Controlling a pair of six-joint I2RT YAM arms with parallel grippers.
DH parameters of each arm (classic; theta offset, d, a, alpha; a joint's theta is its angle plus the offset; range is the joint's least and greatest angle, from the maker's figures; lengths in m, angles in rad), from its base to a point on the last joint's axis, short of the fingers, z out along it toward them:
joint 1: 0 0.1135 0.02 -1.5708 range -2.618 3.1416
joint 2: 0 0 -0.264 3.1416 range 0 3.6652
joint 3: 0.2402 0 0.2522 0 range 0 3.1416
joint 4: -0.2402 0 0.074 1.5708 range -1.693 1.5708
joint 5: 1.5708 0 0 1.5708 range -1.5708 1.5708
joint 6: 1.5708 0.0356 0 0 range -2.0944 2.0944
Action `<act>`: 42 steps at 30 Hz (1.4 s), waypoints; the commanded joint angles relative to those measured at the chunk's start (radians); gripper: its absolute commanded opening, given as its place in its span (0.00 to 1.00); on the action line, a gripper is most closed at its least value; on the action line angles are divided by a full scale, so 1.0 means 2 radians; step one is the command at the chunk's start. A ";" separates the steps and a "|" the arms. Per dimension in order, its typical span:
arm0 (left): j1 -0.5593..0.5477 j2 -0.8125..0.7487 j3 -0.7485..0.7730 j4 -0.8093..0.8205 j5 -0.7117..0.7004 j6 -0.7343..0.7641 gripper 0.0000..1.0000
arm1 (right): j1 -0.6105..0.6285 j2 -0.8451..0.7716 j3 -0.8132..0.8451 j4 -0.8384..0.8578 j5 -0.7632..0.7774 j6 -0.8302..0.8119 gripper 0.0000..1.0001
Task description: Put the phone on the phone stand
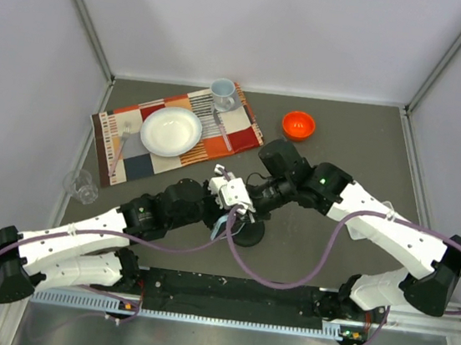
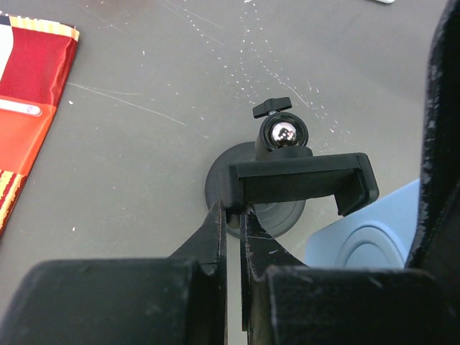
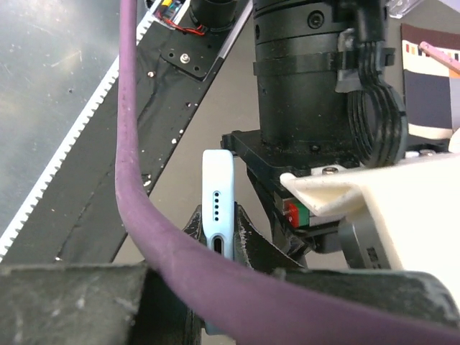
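The black phone stand point(image 2: 298, 180) stands on a round base point(image 1: 250, 235) on the grey table, its clamp bar level below a shiny ball joint point(image 2: 282, 134). My left gripper point(image 2: 233, 213) is shut on the left end of the clamp bar. The light blue phone point(image 3: 217, 176) is held on edge, charging port towards the camera, in my shut right gripper point(image 3: 218, 210). In the left wrist view the phone point(image 2: 366, 237) hangs just right of and below the clamp, not in it. In the top view both grippers meet over the stand, with the phone point(image 1: 221, 225) beside it.
A patchwork placemat point(image 1: 227, 130) at the back left carries a white plate point(image 1: 171, 129), a cup point(image 1: 222, 92) and cutlery. An orange bowl point(image 1: 299, 124) sits at the back right. A clear glass point(image 1: 80, 184) stands at the left edge. A purple cable point(image 3: 144, 194) crosses the right wrist view.
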State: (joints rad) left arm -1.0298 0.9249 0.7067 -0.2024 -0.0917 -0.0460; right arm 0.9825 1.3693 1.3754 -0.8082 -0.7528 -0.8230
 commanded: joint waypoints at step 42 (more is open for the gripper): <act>-0.007 -0.032 0.027 0.008 -0.136 -0.020 0.00 | -0.030 -0.044 -0.062 -0.023 0.213 0.260 0.00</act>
State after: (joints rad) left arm -1.0416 0.9154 0.7067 -0.2184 -0.1627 -0.1284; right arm 0.9405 1.2827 1.2453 -0.6804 -0.5831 -0.5591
